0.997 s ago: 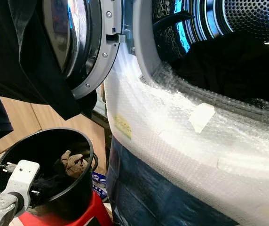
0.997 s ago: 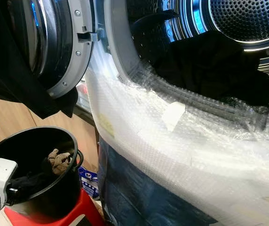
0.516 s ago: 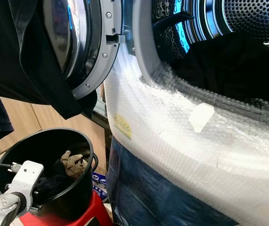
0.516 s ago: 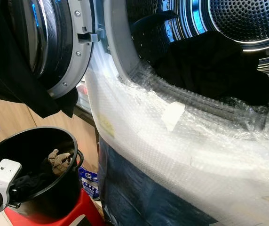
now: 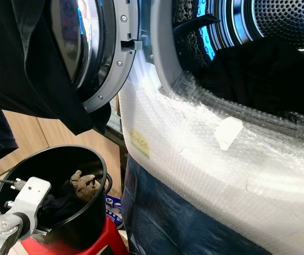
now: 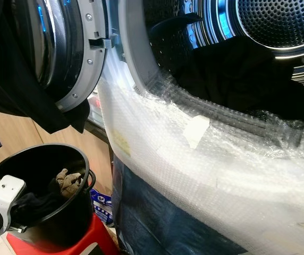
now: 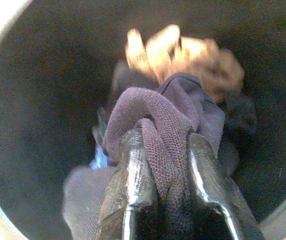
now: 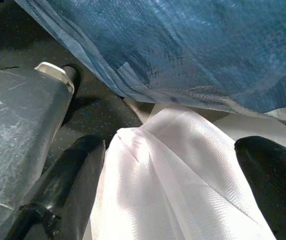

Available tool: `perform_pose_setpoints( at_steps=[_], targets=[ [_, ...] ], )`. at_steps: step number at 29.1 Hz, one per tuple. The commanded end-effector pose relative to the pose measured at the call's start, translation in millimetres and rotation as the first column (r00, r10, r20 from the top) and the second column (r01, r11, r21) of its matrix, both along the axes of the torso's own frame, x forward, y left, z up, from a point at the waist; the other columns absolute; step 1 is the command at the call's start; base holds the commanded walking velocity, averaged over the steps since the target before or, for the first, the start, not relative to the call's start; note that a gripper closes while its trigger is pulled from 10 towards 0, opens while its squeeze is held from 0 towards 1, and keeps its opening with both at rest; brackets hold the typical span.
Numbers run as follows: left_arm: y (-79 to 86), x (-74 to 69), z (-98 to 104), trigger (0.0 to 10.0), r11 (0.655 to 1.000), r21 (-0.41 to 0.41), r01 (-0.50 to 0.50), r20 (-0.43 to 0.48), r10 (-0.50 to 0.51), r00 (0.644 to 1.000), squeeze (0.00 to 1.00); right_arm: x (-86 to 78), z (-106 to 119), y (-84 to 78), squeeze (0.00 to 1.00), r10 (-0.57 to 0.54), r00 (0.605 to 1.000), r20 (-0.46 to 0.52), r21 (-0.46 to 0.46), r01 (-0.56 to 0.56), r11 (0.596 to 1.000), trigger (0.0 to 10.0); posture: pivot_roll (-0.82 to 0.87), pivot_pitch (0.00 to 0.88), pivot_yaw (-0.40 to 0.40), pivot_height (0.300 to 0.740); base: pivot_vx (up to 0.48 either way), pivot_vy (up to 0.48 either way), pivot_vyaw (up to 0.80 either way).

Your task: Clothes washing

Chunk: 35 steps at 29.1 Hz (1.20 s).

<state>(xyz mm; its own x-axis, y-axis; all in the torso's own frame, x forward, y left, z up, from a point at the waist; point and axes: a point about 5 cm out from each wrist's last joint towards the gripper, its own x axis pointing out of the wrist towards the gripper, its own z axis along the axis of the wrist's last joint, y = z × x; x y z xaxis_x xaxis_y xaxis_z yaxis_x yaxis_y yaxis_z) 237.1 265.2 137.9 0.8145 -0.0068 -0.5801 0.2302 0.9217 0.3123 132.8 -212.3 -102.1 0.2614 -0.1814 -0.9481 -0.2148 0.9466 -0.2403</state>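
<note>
One garment is pinched now: left gripper [image 7: 165,165] has its jaws clenched on a fold of purplish-grey knitted cloth [image 7: 155,117] inside the round black plastic bucket [image 5: 96,204]. Over the last second the left wrist has shifted slightly toward the bucket's rim and sits at about the same height there, while the whole head view has drifted a little, so camera moved too. Reads as grasp secured, lift-out not yet begun; next step is likely carrying the cloth up to the drum. Cloth looks thin, ribbed, limp, bunched into a loop over the jaws, rest trailing down into the bucket. Crumpled tan fabric piece [image 5: 84,181] lies just behind it, near the bucket's far wall. Bucket stands on a red plastic stool [image 5: 96,241] beside the front-loading washing machine wrapped in clear bubble wrap [image 5: 194,154]. Round door [image 5: 96,48] stands open; dark clothes [image 5: 263,74] already lie in the perforated steel drum [image 5: 287,21]. Right gripper [image 8: 170,185] hangs low, jaws apart, over white shiny fabric [image 8: 173,175].
</note>
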Motion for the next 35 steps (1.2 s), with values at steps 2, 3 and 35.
perform_pose_setpoints(
  at_steps=[2, 3, 35],
  targets=[
    [-15.1, 14.2, 32, 0.0, 0.995, 0.005, 0.096, 0.116, -0.096, 0.989, 0.00, 3.2, 2, -3.3, 0.00, -0.009, 1.000, 0.020, -0.016, 0.010, 1.000, 10.0, 0.17, 0.000, -0.054, 0.740, 0.000, 0.000, 0.00],
    [-20.0, 20.0, 41, 0.0, 0.991, 0.004, 0.130, 0.145, -0.130, 0.981, 0.00, 5.7, 2, -2.9, 0.00, -0.008, 1.000, 0.028, -0.018, 0.008, 1.000, 10.0, 0.16, 0.000, -0.048, 0.740, 0.000, 0.000, 0.00],
    [-272.4, 33.0, 93, 0.0, 0.201, -0.156, 0.967, 0.318, -0.917, 0.242, 0.00, -6.2, -4, 9.6, 0.00, -0.023, 1.000, 0.014, 0.019, 0.022, 1.000, 10.0, 0.10, 0.000, -0.005, 0.740, 0.000, 0.000, 0.00]
  ],
)
